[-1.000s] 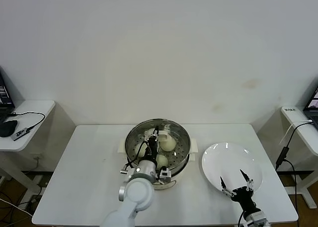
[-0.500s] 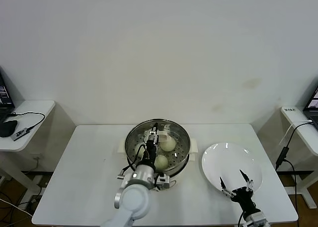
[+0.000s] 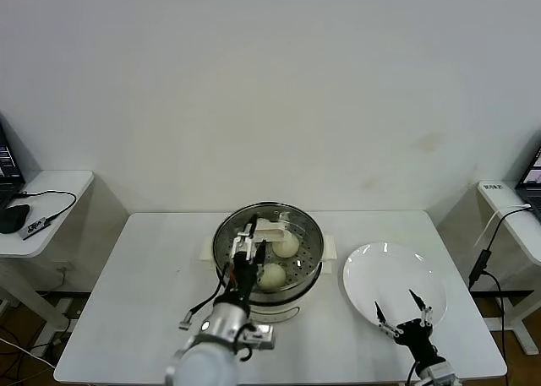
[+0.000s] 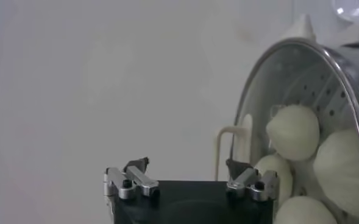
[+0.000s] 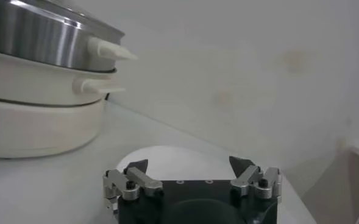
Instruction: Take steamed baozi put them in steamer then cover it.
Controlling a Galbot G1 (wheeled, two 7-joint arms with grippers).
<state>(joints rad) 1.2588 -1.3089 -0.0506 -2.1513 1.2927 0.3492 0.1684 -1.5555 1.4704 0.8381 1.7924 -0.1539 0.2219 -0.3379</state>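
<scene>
The steamer (image 3: pixel 315 258) stands at the table's middle on its white cooker base (image 3: pixel 288 311). The clear glass cover (image 3: pixel 296 224) lies on it, its cream bar handle (image 3: pixel 270 228) on top. Steamed baozi (image 3: pixel 286 245) show through the glass, several of them in the left wrist view (image 4: pixel 293 131). My left gripper (image 3: pixel 248 244) is open and empty, just off the handle (image 4: pixel 230 150) on the robot's side of the cover (image 4: pixel 287 78). My right gripper (image 3: pixel 403 311) hangs open over the near edge of the white plate (image 3: pixel 393 276).
The plate (image 5: pixel 167 159) is bare and lies right of the steamer (image 5: pixel 39 30). Side desks with cables and devices stand off both ends of the table. A wall closes the back.
My left gripper has opened, let go of the cover's handle and drawn back toward the robot. The cover stays on the steamer. The right arm has not moved.
</scene>
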